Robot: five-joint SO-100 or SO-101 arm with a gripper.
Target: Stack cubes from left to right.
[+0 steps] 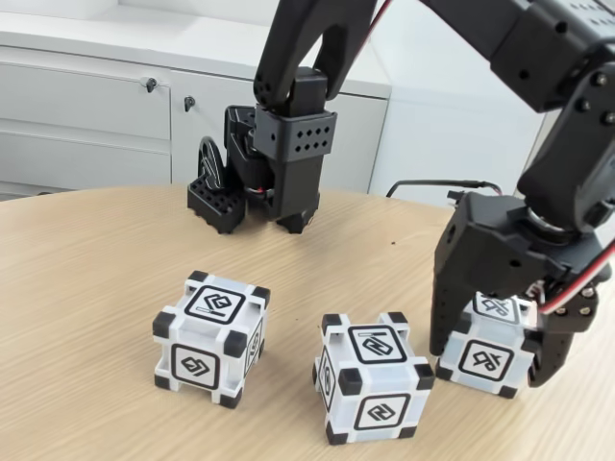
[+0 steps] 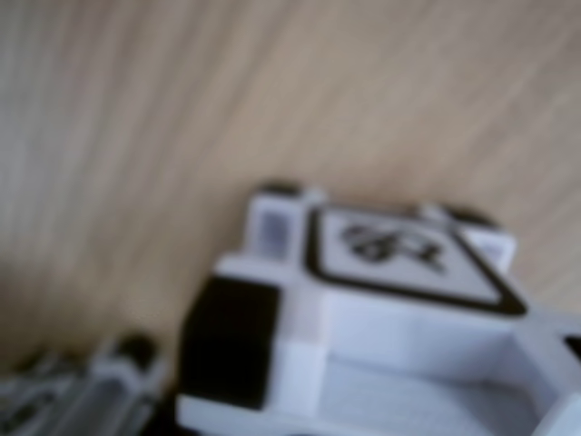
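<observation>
Three cubes sit in a row on the wooden table point(image 1: 86, 279) in the fixed view: left cube point(image 1: 210, 337), middle cube point(image 1: 373, 388), right cube point(image 1: 492, 346). The black gripper point(image 1: 500, 351) straddles the right cube, fingers on both sides; whether they clench it cannot be told. The blurred wrist view shows that cube point(image 2: 381, 309) close up.

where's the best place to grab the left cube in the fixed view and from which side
Judging from the fixed view, take the left cube from above, pincer fingers closing on two opposite flat side faces, between the black corner blocks. It sits flat on the table with its top face level and open space on both sides; the middle cube stands well apart. The corner blocks stick out, so a mid-face hold looks steadier.
</observation>
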